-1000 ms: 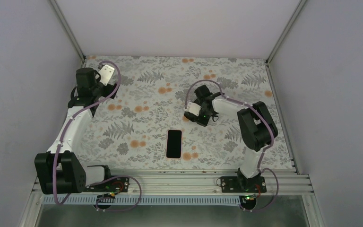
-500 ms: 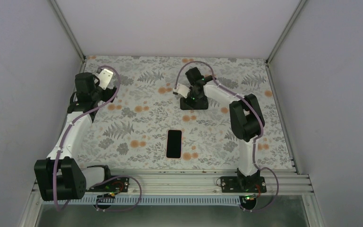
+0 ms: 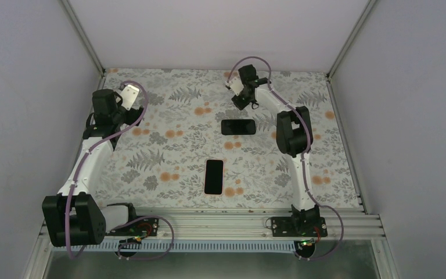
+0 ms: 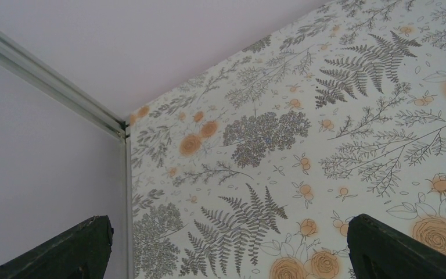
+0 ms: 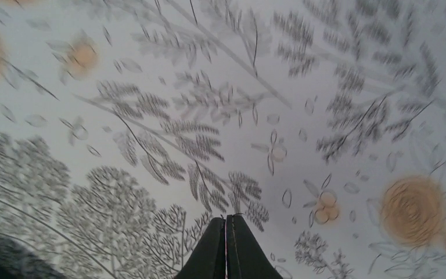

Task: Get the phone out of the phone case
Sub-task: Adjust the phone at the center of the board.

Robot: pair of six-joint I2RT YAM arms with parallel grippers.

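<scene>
Right claw (image 5: 226, 221) pulled away beyond near slab (image 3: 213, 176), fingers together, empty | second dark slab (image 3: 237, 127) left behind, apart from it | left claw (image 4: 230, 221) spread wide | we reckon separation done; which slab is the phone, we can't tell

A lab test cell: plain pale walls (image 3: 209, 29) and aluminium corner posts (image 3: 83, 36) box in a floral-print worktop (image 3: 168, 110).

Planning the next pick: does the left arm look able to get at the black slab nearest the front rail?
Probably yes. The black slab lies flat in the open with nothing on or around it, and the left gripper is open, though off near the far-left corner.
</scene>
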